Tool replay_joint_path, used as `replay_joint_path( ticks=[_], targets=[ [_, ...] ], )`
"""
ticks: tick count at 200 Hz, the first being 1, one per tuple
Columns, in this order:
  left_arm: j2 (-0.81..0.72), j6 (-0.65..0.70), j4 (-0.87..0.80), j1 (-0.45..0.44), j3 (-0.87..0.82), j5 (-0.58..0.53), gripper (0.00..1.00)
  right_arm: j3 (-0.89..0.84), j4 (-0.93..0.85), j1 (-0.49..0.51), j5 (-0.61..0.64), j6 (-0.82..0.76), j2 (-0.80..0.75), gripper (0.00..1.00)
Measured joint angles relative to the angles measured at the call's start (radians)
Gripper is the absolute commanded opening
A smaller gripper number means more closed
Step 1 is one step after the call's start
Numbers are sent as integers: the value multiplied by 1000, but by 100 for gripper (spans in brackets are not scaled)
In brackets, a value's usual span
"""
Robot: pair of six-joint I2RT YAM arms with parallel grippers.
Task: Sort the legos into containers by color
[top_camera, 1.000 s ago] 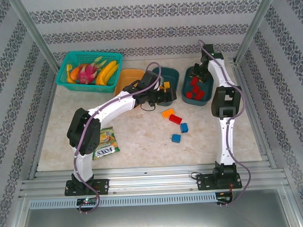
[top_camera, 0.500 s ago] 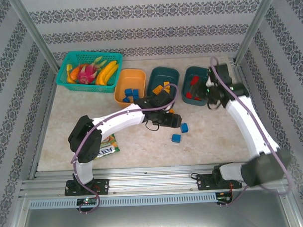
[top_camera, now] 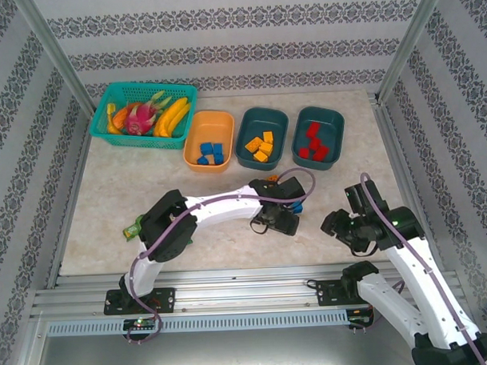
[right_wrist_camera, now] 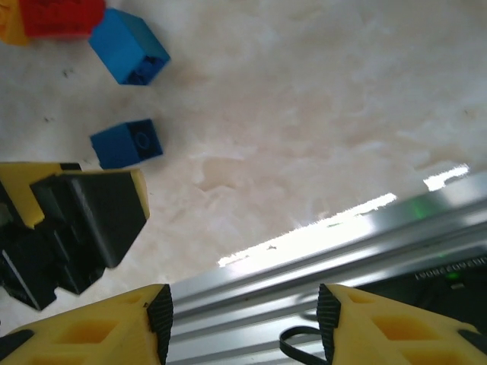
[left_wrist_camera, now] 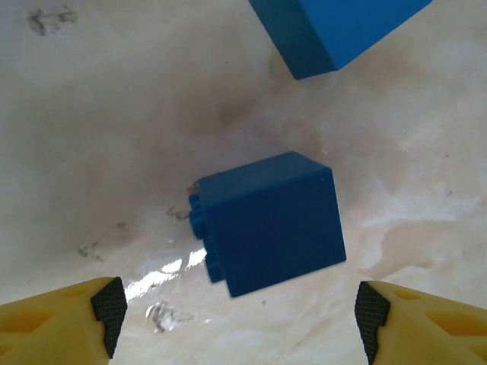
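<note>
Blue lego brick [left_wrist_camera: 266, 220] on its side on marble tabletop [left_wrist_camera: 91, 114], 12 o'clock of L gripper [left_wrist_camera: 240, 318]; jaws wide apart, empty. Second blue brick [left_wrist_camera: 335, 30] at 1 o'clock. R gripper [right_wrist_camera: 243, 315] jaws apart, empty. Prob. light, rigid, slick; pinch across smooth opp. faces.

Pale marbled table [top_camera: 100, 187], faintly stained. Along the far side, in a row: teal mesh basket [top_camera: 144, 87], orange tub [top_camera: 192, 136], middle teal tub [top_camera: 261, 112], right teal tub [top_camera: 334, 119]. Mid-table, loose: near blue lego [right_wrist_camera: 125, 144], far blue lego [right_wrist_camera: 128, 47], red lego [right_wrist_camera: 61, 15] just beyond. Near left: green packet [top_camera: 133, 229].
</note>
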Motion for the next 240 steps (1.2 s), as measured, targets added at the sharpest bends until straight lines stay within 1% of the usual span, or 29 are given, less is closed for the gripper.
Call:
replay_joint_path(
  ticks=[35,48,60,73,82,117,138,155,168,188,203,223,240],
  targets=[
    [76,-5,-37,-8,92,-37,79,0,-29,0,0,11,-29,56],
    [97,-5,-48,-10,124,-45,75,0,-32,0,0,11,-36,56],
    [114,-7,-52,-10,143,-48,66,0,-32,0,-1,12,-43,55],
    [131,-7,-59,-11,159,-49,51,-2,-32,0,-1,14,-49,55],
    [140,-14,-63,-11,164,-50,45,-2,-32,0,-2,14,-52,55],
    [144,-19,-77,-11,177,-63,43,-3,-32,0,-3,14,-55,55],
    [144,-21,-97,-11,177,-85,43,-3,-23,0,-26,13,-53,55],
    [138,-21,-117,-4,177,-100,41,-3,13,6,-72,5,-40,57],
    [113,-21,-127,7,169,-103,41,-8,84,13,-140,-2,-25,57],
    [31,-20,-142,58,137,-102,40,-49,266,25,-270,14,-8,58],
    [-38,-11,-146,130,131,-102,40,-82,425,45,-351,51,15,59],
    [-109,15,-146,255,137,-102,40,-88,610,92,-404,94,73,60],
    [-117,44,-146,357,169,-103,40,-81,741,151,-411,113,142,60]
  ],
)
